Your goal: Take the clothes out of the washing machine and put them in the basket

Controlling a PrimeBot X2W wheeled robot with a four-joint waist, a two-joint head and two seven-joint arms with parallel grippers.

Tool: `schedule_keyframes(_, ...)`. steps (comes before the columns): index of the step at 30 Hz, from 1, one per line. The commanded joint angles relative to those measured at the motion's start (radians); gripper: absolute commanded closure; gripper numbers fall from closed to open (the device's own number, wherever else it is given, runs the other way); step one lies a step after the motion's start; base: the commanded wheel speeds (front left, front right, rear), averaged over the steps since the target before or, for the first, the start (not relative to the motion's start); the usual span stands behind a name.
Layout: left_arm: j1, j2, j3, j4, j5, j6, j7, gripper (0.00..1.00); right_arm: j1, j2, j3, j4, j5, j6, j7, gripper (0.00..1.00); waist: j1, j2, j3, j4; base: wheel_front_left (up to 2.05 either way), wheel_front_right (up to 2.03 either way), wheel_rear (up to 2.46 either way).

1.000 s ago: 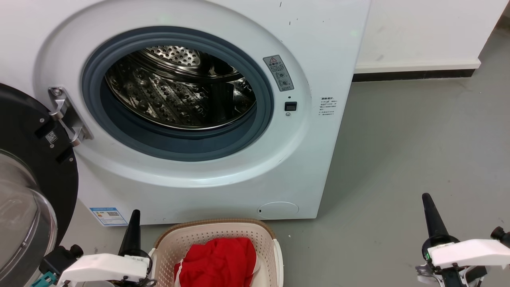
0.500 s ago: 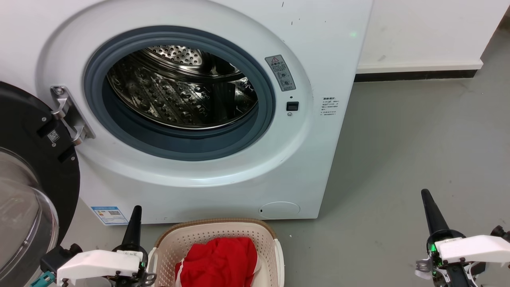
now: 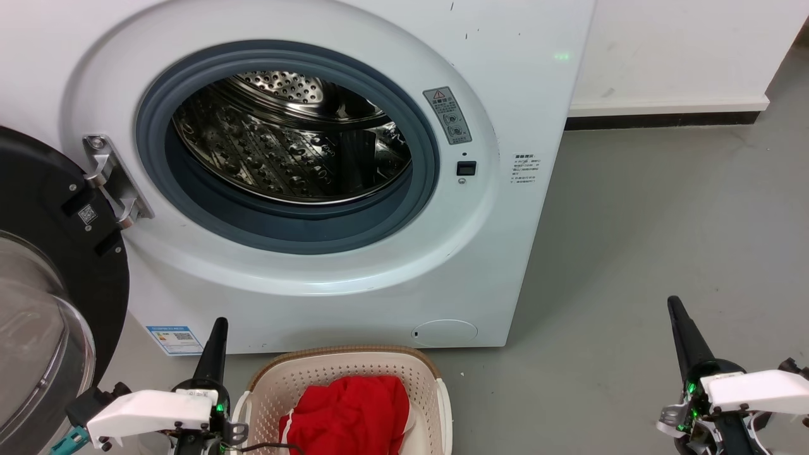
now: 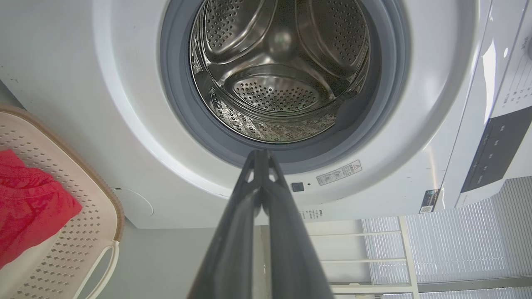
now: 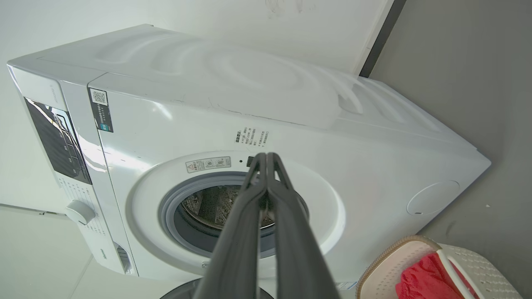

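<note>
The washer (image 3: 505, 95) stands with its door (image 3: 38, 208) swung open at 9 o'clock in the head view. The drum (image 3: 284, 145) shows bare perforated steel there, and the left wrist view, which looks straight into it, shows no red fabric. The clothes (image 3: 347, 411) lie as one red heap in the basket (image 3: 341, 354), on the floor just in front of the washer at 6 o'clock. Whether the heap contains both garments cannot be determined. The left gripper (image 3: 219, 325) has its fingers pressed together, holds nothing and points to 12 o'clock. It sits just beside the basket's 9 o'clock rim. The right gripper (image 3: 675, 306) is likewise pressed together and empty. It is well apart from the basket, over bare floor (image 3: 663, 221) at 3 o'clock. From the left gripper the heap lies at about 4 o'clock, near. From the right gripper it lies at about 8 o'clock, far. The left arm is therefore the nearer one. The frame edge cuts the basket, so its long axis cannot be determined. Assessment: unloading appears complete, and any further move would be a check of the drum.
</note>
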Motion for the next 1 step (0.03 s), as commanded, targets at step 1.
schedule_keyframes(1,-0.026,0.000,0.004,0.000,-0.030,-0.006,0.008,1.00,-0.025,-0.003,-0.004,-0.001,0.032,0.000,0.007,1.00,0.0000,0.0000,0.000,0.001,0.00,0.00,0.00)
